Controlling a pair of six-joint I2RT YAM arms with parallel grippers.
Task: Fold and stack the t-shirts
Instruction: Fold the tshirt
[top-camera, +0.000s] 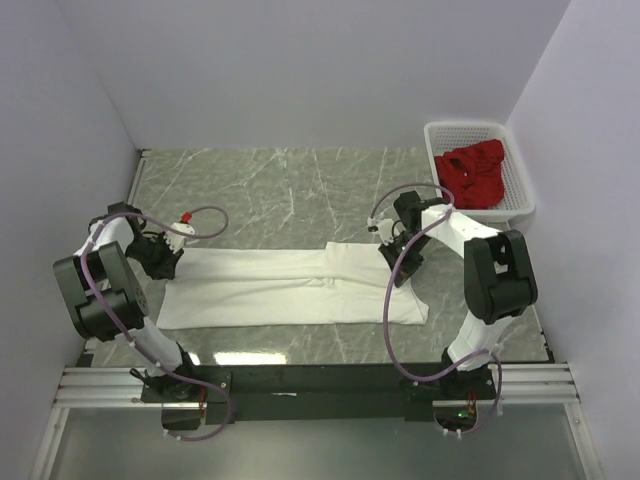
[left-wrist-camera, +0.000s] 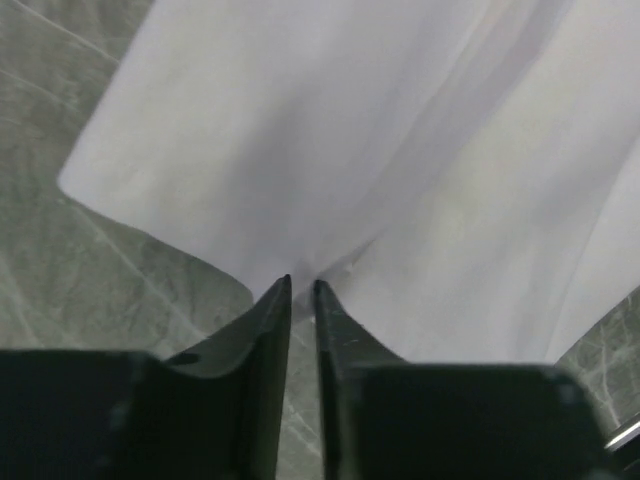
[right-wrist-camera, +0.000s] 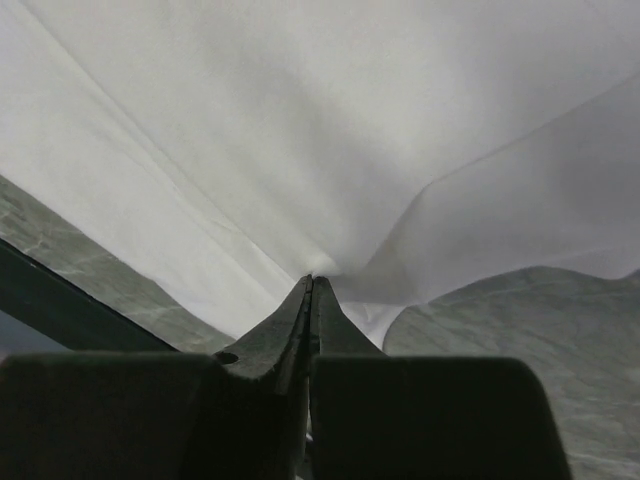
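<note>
White t-shirt (top-camera: 290, 288) lies in a long flat strip on the marble table (top-camera: 280, 185). The right gripper (right-wrist-camera: 311, 282) pinches one end, fingers pressed together. The left gripper (left-wrist-camera: 302, 284) stands slightly parted at the other end. The red t-shirt (top-camera: 475, 172) sits (crumpled) in the basket (top-camera: 522, 195).

My left arm (top-camera: 100, 285) is folded back on itself by the left edge of the tabletop (top-camera: 300, 180), wrist held low, and my left fingers (left-wrist-camera: 268, 325) stand a narrow slit apart. My right arm (top-camera: 495, 270) comes in from the right edge, elbow raised and wrist tipped down. My right fingers (right-wrist-camera: 288, 325) are pressed flat together on a pinch of the white t-shirt (right-wrist-camera: 300, 120).
</note>
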